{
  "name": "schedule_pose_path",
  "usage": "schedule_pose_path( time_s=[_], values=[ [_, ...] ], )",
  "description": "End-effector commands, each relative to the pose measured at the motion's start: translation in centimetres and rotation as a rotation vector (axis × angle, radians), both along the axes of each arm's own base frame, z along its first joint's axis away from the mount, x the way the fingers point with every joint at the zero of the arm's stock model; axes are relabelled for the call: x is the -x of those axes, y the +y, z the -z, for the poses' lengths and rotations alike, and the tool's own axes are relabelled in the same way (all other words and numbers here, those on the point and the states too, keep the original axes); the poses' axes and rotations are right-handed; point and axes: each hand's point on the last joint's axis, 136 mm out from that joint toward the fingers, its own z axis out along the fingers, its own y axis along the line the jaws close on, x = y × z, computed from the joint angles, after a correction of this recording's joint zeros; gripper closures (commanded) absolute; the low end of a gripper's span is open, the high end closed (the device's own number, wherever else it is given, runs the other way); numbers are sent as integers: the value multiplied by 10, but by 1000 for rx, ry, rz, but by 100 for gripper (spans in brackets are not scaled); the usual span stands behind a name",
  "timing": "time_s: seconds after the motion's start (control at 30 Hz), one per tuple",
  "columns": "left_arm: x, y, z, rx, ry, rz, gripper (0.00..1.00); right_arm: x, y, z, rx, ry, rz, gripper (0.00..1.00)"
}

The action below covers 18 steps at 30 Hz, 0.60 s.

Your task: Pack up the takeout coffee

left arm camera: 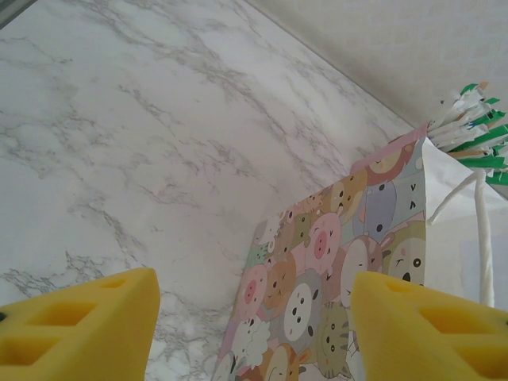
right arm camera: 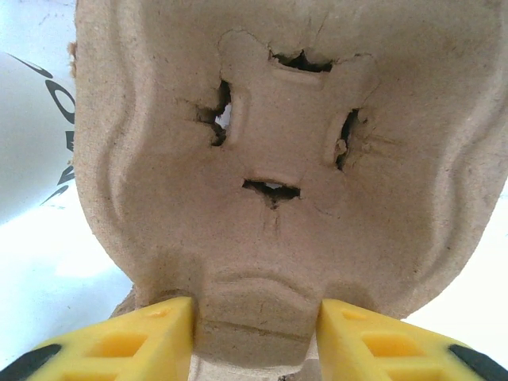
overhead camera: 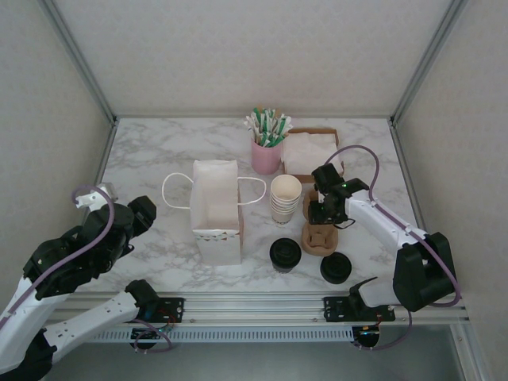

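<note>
Fingers (right arm camera: 119, 345) of the right gripper (right arm camera: 255, 337) are pinching the middle of a brown pulp cup carrier (right arm camera: 278, 159), the yellow pads pressing in from both sides with the cardboard squeezed between them. From above, that gripper is hanging over the right half of the marble table (overhead camera: 151, 151), and the carrier is sitting right under it. The takeout coffee (overhead camera: 285, 254), a small cup under a black lid, is standing just left of the carrier's near end, close to the table's near edge. A loose black lid (overhead camera: 336, 268) is lying to the right of it, also near the edge. A stack of lidless cream cups (overhead camera: 286, 197) is standing just far of the coffee and left of the gripper. Farther back, a pink cup of green-and-white sticks (overhead camera: 267, 151) and a box of napkins (overhead camera: 309, 152) are sitting side by side. A white paper bag (overhead camera: 216, 208) is standing open at mid-table. At the left, the left gripper (left arm camera: 254, 333) is hovering spread wide with nothing between its pads, facing the bag's cartoon-animal side.
</note>
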Motion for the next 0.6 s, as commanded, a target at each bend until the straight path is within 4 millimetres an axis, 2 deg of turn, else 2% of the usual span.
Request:
schedule_pose_path(
  time_s=[0.0, 0.57],
  values=[
    [1, -1, -2, -3, 3, 8, 35, -3, -3, -8, 32, -15, 20, 56],
    [-1, -3, -2, -8, 2, 10, 35, -1, -5, -27, 18, -40, 51, 57]
  ],
)
